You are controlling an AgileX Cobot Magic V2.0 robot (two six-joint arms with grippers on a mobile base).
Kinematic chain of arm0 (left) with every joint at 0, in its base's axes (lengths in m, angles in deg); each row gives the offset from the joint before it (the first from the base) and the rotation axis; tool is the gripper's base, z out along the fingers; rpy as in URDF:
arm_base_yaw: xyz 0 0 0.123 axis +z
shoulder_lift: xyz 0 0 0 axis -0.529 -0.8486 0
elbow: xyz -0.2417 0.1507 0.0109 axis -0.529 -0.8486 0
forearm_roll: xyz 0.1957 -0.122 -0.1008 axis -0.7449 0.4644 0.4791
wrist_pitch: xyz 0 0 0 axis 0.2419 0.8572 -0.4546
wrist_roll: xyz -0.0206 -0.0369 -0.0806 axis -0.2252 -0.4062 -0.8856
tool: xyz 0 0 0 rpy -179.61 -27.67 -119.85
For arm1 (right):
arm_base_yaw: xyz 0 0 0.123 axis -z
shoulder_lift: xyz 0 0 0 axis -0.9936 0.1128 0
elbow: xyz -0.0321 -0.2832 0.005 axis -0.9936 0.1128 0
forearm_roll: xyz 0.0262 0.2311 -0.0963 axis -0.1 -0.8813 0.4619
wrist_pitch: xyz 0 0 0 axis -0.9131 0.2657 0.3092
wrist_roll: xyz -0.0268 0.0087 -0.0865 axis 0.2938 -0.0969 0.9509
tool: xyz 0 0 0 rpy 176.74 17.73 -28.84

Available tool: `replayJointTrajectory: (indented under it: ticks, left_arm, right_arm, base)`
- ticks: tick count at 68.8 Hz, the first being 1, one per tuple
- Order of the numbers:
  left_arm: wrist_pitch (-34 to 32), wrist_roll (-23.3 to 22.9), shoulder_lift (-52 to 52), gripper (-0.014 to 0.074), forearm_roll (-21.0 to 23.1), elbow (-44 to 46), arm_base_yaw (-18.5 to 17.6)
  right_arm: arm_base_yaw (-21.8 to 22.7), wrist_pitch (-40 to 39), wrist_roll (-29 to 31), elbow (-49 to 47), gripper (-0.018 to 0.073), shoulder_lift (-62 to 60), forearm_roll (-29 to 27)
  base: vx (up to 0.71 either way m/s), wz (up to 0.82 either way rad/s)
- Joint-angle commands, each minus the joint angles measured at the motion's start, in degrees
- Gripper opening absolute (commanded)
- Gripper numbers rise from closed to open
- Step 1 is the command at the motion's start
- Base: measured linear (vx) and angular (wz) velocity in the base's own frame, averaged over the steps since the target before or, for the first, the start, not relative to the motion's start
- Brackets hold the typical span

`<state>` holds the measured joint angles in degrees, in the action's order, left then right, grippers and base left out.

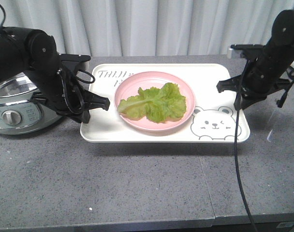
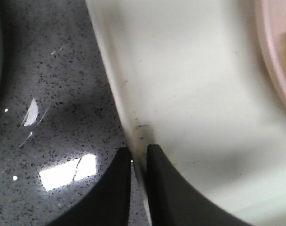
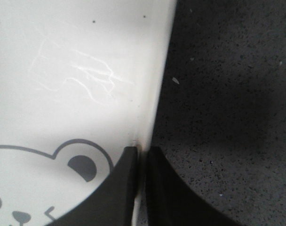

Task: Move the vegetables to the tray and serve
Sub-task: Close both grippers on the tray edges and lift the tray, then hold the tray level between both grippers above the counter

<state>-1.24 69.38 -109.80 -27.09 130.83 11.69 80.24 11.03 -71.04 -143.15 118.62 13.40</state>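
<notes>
I am clamping left hand (image 1: 106,103) and right hand (image 1: 219,86) tight on opposite rims of the tray (image 1: 103,126); lettuce leaves (image 1: 154,102) already lying on its pink plate (image 1: 152,75), only serving apparently remaining.

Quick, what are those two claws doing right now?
The left gripper is shut on the tray, pinching its rim.
The right gripper is shut on the tray's opposite rim.

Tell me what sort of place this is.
Likely a kitchen-style setup: speckled grey countertop, an electric cooker beside the tray, lettuce on a pink plate.
</notes>
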Motion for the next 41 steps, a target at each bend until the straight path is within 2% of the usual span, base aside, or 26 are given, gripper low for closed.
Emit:
replayJointTrajectory:
  ticks: [1, 10, 41]
  left_arm:
    - [-2.57, 1.42, 4.90, -0.0006, 1.84, 2.08, -0.71]
    - [-2.04, 1.42, 6.65, -0.0006, 1.84, 2.08, -0.71]
    - [-2.25, 1.42, 13.08, -0.0006, 1.77, 2.08, -0.71]
  right_arm:
    - [0.07, 2.24, 2.33, -1.51, -0.0006, -6.02, -1.97]
    - [0.07, 2.19, 3.19, -1.51, -0.0006, -8.24, -4.32]
    - [0.07, 2.19, 3.41, -1.51, -0.0006, -12.40, -5.48]
  base:
    - [0.00, 0.00]
    - [0.00, 0.00]
    - [0.00, 0.00]
